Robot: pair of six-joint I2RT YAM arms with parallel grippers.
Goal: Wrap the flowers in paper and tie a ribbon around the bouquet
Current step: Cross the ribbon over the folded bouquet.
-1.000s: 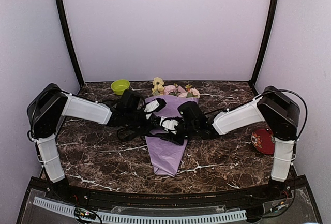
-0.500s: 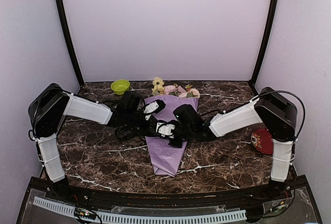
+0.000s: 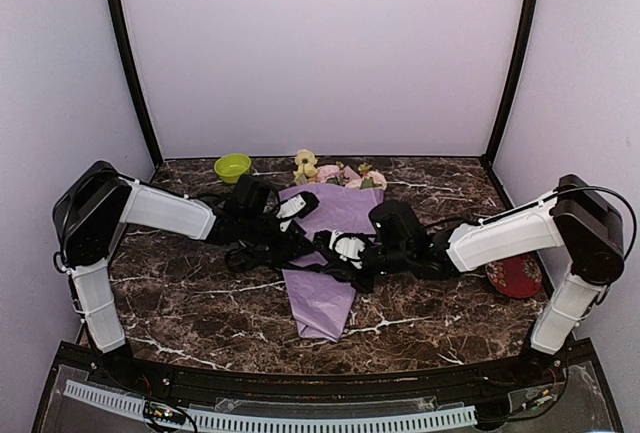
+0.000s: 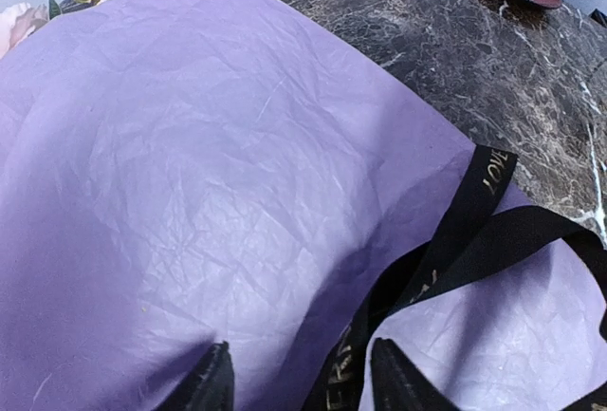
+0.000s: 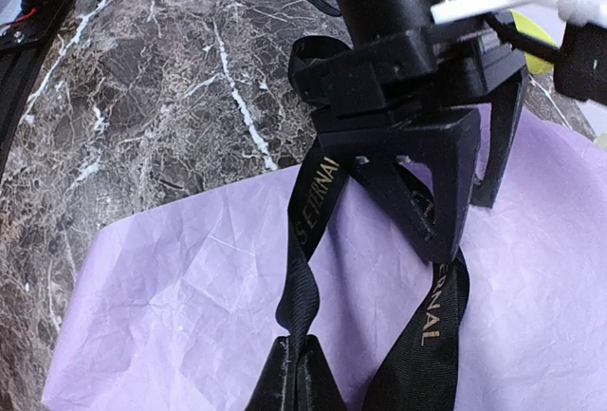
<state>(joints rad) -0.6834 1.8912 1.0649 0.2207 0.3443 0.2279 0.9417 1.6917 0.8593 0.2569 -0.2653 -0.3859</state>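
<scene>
The bouquet point(image 3: 325, 278) is a lilac paper point(image 4: 190, 164) cone lying mid-table, its narrow end toward me. The pink and yellow flowers point(image 3: 338, 173) poke out at the far, wide end. A black ribbon point(image 5: 308, 212) with gold lettering loops over the cone's middle. My right gripper point(image 5: 296, 382) is shut on a twisted strand of that ribbon, just above the paper. My left gripper point(image 4: 302, 387) stands open over the cone. The ribbon point(image 4: 455, 240) passes loosely between its fingers, close to the right finger point(image 4: 394, 382). The right wrist view shows the left gripper point(image 5: 463, 229) from the front, its jaws apart.
A green bowl point(image 3: 232, 166) sits at the back left of the marble table point(image 3: 180, 303). A red plate point(image 3: 510, 273) lies at the right, under the right forearm. Both arms reach over the cone from opposite sides, their grippers close together.
My left gripper has opened and let go of the ribbon. My right gripper closed on the ribbon and has since drawn back to the right, pulling the strand with it.
</scene>
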